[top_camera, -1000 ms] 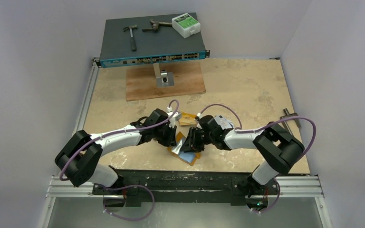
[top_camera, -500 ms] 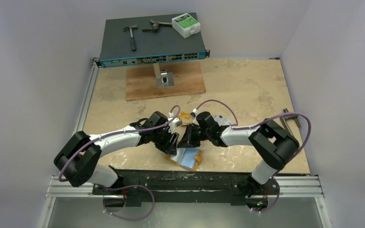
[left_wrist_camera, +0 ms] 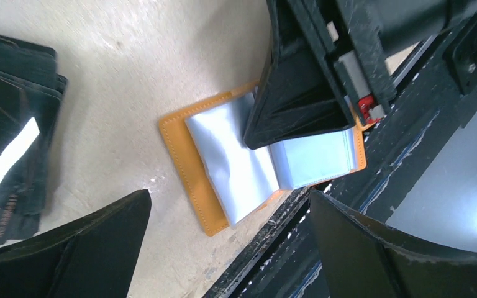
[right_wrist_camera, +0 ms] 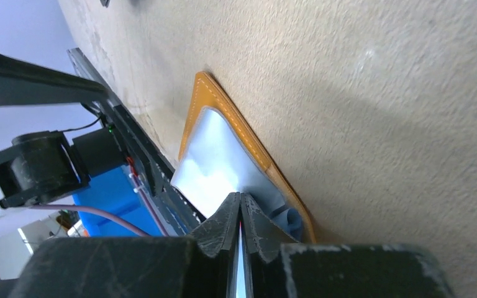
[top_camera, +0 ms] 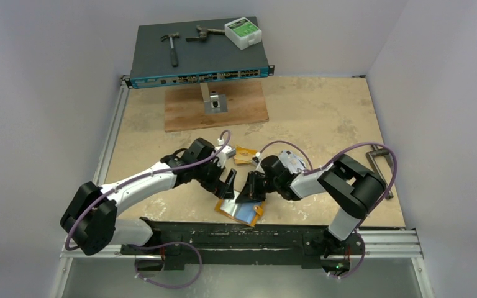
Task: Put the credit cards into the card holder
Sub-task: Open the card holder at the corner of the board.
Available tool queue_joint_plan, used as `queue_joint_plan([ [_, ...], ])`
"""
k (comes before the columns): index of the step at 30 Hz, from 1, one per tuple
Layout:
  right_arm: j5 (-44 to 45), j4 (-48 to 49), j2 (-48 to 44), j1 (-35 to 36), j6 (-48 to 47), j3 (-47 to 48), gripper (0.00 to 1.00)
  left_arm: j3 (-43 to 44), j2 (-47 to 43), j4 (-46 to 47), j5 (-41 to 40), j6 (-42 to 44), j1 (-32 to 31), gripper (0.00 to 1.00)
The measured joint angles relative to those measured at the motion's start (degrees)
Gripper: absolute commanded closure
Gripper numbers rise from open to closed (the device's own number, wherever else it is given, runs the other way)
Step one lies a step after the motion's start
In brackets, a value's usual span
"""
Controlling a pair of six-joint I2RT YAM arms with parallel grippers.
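The card holder (top_camera: 241, 212) lies open near the table's front edge, orange with clear sleeves (left_wrist_camera: 239, 164). My right gripper (top_camera: 251, 192) is shut, and its tips (right_wrist_camera: 240, 200) rest on those sleeves at the fold. Whether a sleeve is pinched between them I cannot tell. My left gripper (top_camera: 227, 183) hangs open just left of it, above the holder (left_wrist_camera: 194, 162), and its black fingers (left_wrist_camera: 81, 248) hold nothing. A black card wallet (left_wrist_camera: 9, 124) lies left of the holder. Orange-gold cards (top_camera: 243, 154) show behind the two wrists.
The black front rail (top_camera: 254, 231) runs right beside the holder. A wooden board (top_camera: 186, 112) with a metal bracket (top_camera: 213, 102) lies farther back. Behind it a network switch (top_camera: 199, 62) carries a hammer (top_camera: 171, 46) and a white box (top_camera: 242, 32). A metal piece (top_camera: 382, 162) lies at the right edge.
My left gripper has opened wide and risen a little. The right gripper has shut and come down onto the open holder, which now lies nearer the front rail.
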Motion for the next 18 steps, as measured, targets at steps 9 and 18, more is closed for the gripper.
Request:
queue_joint_plan([
  [9, 6.69, 8.52, -1.44, 4.28, -1.97, -4.33, 0.83, 15.30, 1.05, -17.81, 4.66, 7.15, 8.13, 0.00],
  [18, 12.81, 7.19, -8.24, 5.70, -5.42, -7.32, 0.59, 17.31, -2.67, -24.65, 0.66, 18.64, 12.24, 0.00],
])
